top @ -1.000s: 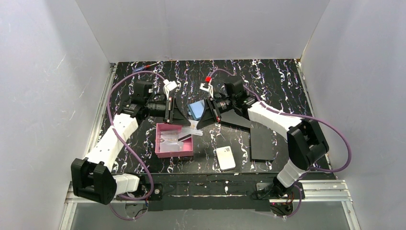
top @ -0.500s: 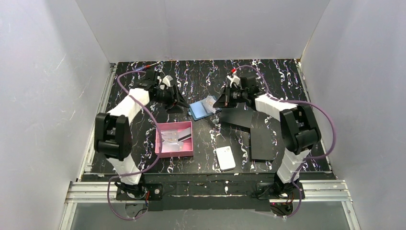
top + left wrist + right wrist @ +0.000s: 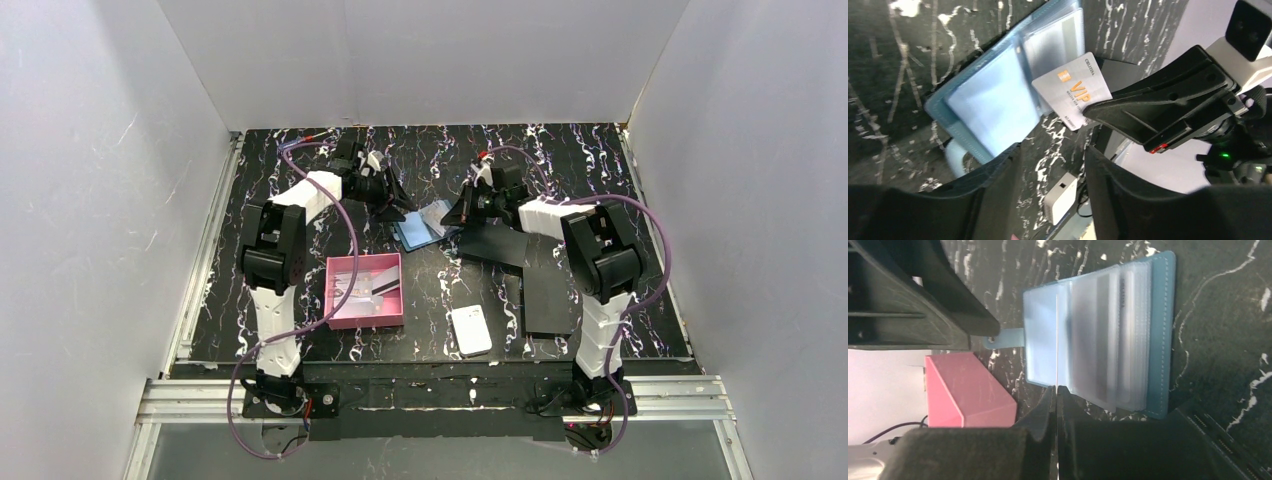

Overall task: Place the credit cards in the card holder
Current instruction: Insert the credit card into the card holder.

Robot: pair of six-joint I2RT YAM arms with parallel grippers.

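My right fingers pinched pale grey VIP credit card, leading edge over open teal-blue fold-over card holder. My left fingers stood apart, empty, holder just beyond them. Step needed: card square to sleeve mouth.

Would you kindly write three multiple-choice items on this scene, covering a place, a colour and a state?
1. The pink tray stands: A) beside the card holder, apart from it B) on top of it C) under it.
2. The card holder's cover is: A) red B) blue C) yellow.
3. The right gripper is: A) wide open B) shut on a card C) shut on the tray.
Answers: 1 A, the top view shows a gap between them; 2 B, its blue border shows around the clear sleeves; 3 B, the card sits pinched at the gripper's tip.
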